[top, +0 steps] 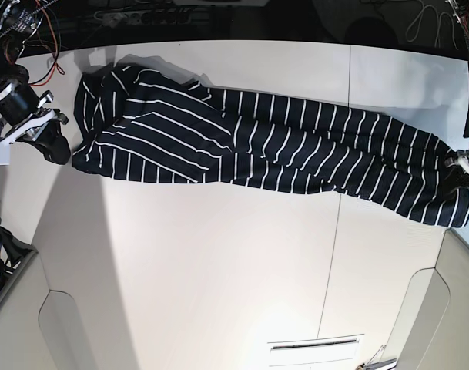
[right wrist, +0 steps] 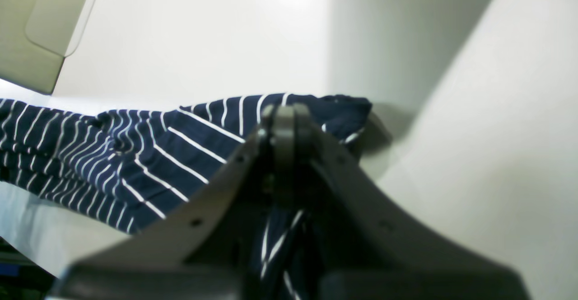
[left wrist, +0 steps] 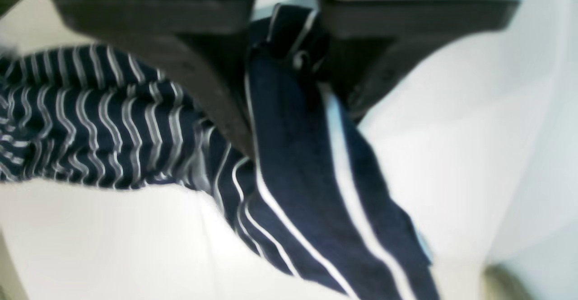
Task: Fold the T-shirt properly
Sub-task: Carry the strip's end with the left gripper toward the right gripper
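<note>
**Shirt stretched across the table between two closed grippers**

Table (top: 219, 262), white, fills most of the base view, with seams running top to bottom and a shadow across its left part. The shirt (top: 265, 146) lies on its upper half as a long, narrow band. Its long axis runs from the upper left of the frame toward the right edge, sloping slightly downward to the right. The left end is the wider one, bunched and folded over itself, with stripes running along the band there; through the middle and right the stripes cross the band.

The right gripper (top: 53, 142) sits at the left edge of the base view, just short of the shirt's left end. In the right wrist view its jaws are pressed together on nothing, above the shirt (right wrist: 149, 155), with striped cloth visible between and below the fingers (right wrist: 284, 124).

The left gripper (top: 463, 171) is at the right edge of the base view, at the shirt's far end. In the left wrist view its two dark fingers (left wrist: 216, 92) pinch a bunched ridge of the shirt (left wrist: 289, 155); the cloth hangs down from them and trails toward the left of that frame over the white surface.
</note>
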`<action>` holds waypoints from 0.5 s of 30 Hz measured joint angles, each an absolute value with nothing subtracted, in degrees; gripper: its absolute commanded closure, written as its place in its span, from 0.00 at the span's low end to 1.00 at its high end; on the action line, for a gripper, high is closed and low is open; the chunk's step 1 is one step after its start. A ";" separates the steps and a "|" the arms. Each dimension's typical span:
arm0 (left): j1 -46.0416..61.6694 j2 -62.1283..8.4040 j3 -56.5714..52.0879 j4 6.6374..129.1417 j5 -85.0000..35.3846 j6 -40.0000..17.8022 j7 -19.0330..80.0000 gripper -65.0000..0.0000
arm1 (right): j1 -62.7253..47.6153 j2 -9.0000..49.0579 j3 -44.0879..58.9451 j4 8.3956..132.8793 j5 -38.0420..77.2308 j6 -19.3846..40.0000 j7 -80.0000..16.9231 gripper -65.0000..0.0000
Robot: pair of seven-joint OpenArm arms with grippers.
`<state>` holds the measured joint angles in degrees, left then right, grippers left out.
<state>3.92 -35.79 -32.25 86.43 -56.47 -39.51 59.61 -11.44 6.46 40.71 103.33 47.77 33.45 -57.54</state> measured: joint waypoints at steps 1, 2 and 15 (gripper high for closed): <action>4.16 -35.70 -31.16 88.23 -56.49 -39.51 59.66 1.00 | -11.42 6.46 40.73 103.33 47.77 33.45 -57.54 1.00; 4.73 -35.75 -29.76 89.97 -56.49 -39.51 59.51 1.00 | -11.42 6.46 40.75 103.33 47.77 33.45 -57.56 1.00; 7.88 -30.15 -2.46 106.48 -50.09 -39.70 59.42 1.00 | -11.42 6.33 41.34 103.33 47.75 33.45 -58.19 1.00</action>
<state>7.88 -30.15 -2.46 106.48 -50.09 -39.70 59.42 -11.42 6.33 41.34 103.33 47.75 33.45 -58.19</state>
